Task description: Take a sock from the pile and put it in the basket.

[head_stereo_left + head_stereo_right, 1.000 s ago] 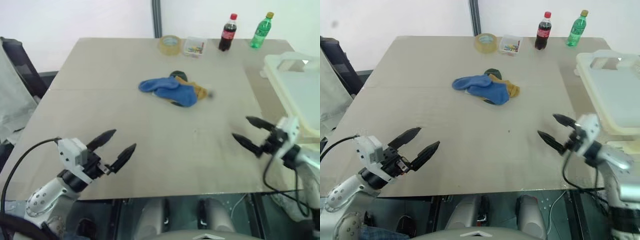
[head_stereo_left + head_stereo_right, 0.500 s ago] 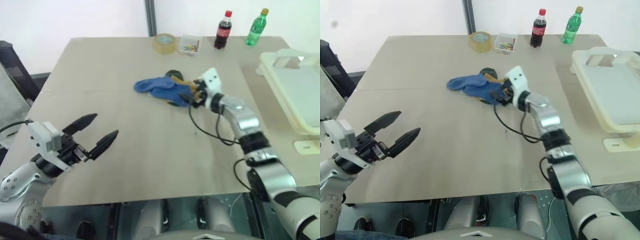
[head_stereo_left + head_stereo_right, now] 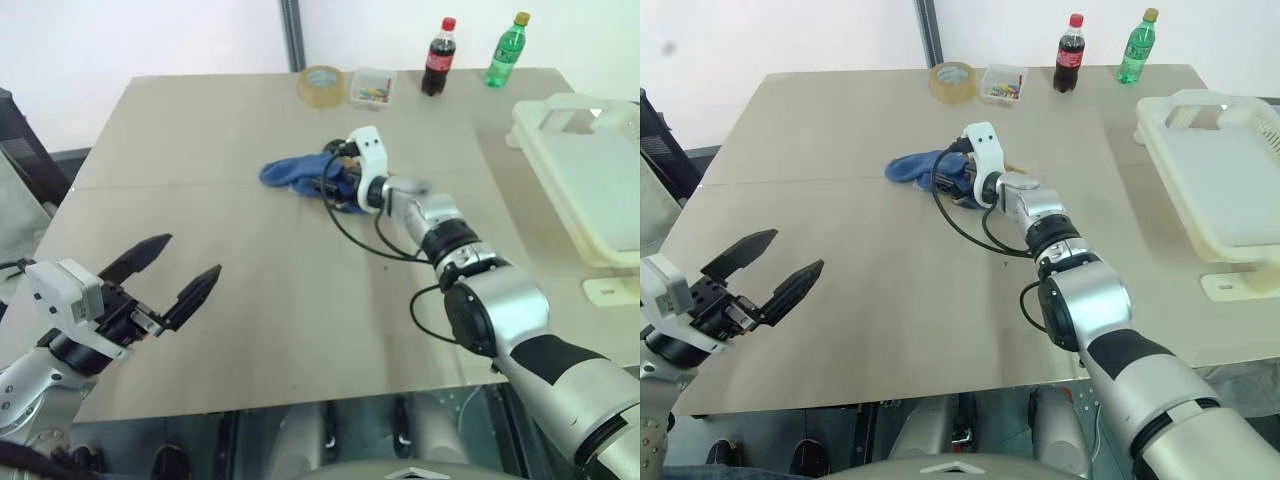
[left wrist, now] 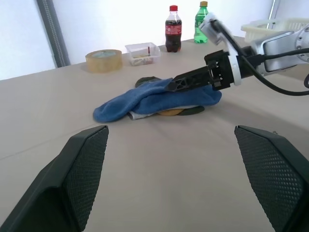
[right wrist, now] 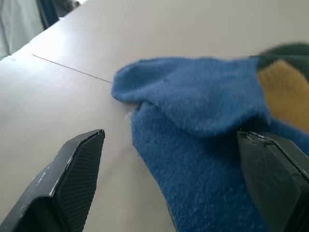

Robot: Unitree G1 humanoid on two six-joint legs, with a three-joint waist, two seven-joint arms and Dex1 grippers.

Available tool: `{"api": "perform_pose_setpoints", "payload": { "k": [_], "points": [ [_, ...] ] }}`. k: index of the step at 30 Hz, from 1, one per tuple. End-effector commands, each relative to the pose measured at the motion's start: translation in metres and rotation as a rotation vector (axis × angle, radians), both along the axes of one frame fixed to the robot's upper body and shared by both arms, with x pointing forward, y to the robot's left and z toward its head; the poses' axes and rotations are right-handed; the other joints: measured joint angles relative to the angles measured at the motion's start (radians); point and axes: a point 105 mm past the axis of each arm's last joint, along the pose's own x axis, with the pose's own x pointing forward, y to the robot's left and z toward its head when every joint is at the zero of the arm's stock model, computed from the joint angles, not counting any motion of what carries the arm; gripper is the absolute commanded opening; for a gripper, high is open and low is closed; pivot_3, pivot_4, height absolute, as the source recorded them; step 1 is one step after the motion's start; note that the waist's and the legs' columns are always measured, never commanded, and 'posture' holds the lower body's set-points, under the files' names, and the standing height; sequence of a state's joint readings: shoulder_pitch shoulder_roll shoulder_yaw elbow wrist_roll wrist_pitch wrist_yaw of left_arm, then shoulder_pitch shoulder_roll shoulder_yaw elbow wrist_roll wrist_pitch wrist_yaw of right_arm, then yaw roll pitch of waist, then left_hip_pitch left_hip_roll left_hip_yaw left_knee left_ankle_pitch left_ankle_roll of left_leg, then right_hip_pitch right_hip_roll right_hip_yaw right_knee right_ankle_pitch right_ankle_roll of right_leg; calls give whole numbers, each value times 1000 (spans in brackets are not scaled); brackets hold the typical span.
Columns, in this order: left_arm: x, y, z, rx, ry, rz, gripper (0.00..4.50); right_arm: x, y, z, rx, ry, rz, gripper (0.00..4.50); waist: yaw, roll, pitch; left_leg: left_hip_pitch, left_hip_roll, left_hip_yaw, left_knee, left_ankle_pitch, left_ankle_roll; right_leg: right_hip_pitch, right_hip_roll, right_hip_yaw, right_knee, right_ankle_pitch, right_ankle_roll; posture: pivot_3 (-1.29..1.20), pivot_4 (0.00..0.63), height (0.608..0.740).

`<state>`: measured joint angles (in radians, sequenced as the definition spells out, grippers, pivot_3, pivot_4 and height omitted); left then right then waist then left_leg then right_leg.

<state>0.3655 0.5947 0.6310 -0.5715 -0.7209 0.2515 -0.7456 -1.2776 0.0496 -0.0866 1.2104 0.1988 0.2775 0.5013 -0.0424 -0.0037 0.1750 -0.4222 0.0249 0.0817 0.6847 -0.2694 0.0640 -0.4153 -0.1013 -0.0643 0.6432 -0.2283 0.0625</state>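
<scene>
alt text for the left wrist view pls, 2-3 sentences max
The right gripper, jaws open, reaches over a soft medium-blue ankle sock topping a small loose heap of socks on a beige table. The left gripper's black fingers stand wide apart in the foreground.

Right hand (image 3: 335, 178) outstretched (fingers spread), left hand (image 3: 168, 285) higher, likewise spread.

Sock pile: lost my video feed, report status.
Right gripper open, at the pile, over the blue sock; no grip yet. Left gripper open, clear of it. Basket at table's right. Nothing in the way.
</scene>
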Motion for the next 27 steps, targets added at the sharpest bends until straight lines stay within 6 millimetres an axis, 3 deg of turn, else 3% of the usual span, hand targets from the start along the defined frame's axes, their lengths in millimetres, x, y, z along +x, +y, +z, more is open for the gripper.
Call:
{"api": "perform_pose_setpoints", "payload": {
  "k": [1, 7, 12, 17, 21, 27],
  "points": [
    [-7, 0, 13, 30, -58, 18, 4500, 2, 7, 17, 65, 10, -21, 4455, -1, 0, 0, 0, 0, 0, 0, 0, 0, 0, 0, 0, 0, 0, 0, 0, 150, 735],
    [-8, 1, 12, 30, -54, 27, 4500, 3, 14, 28, 158, 35, -54, 4455, -2, 0, 0, 0, 0, 0, 0, 0, 0, 0, 0, 0, 0, 0, 0, 0, 150, 735],
    [-6, 1, 13, 36, -56, 23, 4500, 3, 18, 24, 219, 108, -96, 2027, -1, 0, 0, 0, 0, 0, -1, 0, 0, 0, 0, 0, 0, 0, 0, 0, 150, 735],
    [-7, 2, 14, 45, -56, 29, 4500, 5, 16, 14, 214, 148, -163, 107, -3, 0, 0, 0, 0, 0, -1, 0, 0, -1, 0, 0, 0, 0, 0, 0, 150, 735],
    [-8, 2, 14, 46, -58, 32, 4500, 6, 13, 9, 201, 150, -189, 107, -2, 0, 0, 0, 0, 0, -1, 0, 0, -1, 0, 0, 0, 0, -1, 0, 150, 735],
    [-9, 3, 13, 47, -59, 34, 4500, 5, 15, 22, 178, 83, -105, 107, -3, 0, 0, 0, 0, 0, -1, 0, 0, -1, 0, 0, 0, 0, -1, 0, 150, 735]
  ]
}}
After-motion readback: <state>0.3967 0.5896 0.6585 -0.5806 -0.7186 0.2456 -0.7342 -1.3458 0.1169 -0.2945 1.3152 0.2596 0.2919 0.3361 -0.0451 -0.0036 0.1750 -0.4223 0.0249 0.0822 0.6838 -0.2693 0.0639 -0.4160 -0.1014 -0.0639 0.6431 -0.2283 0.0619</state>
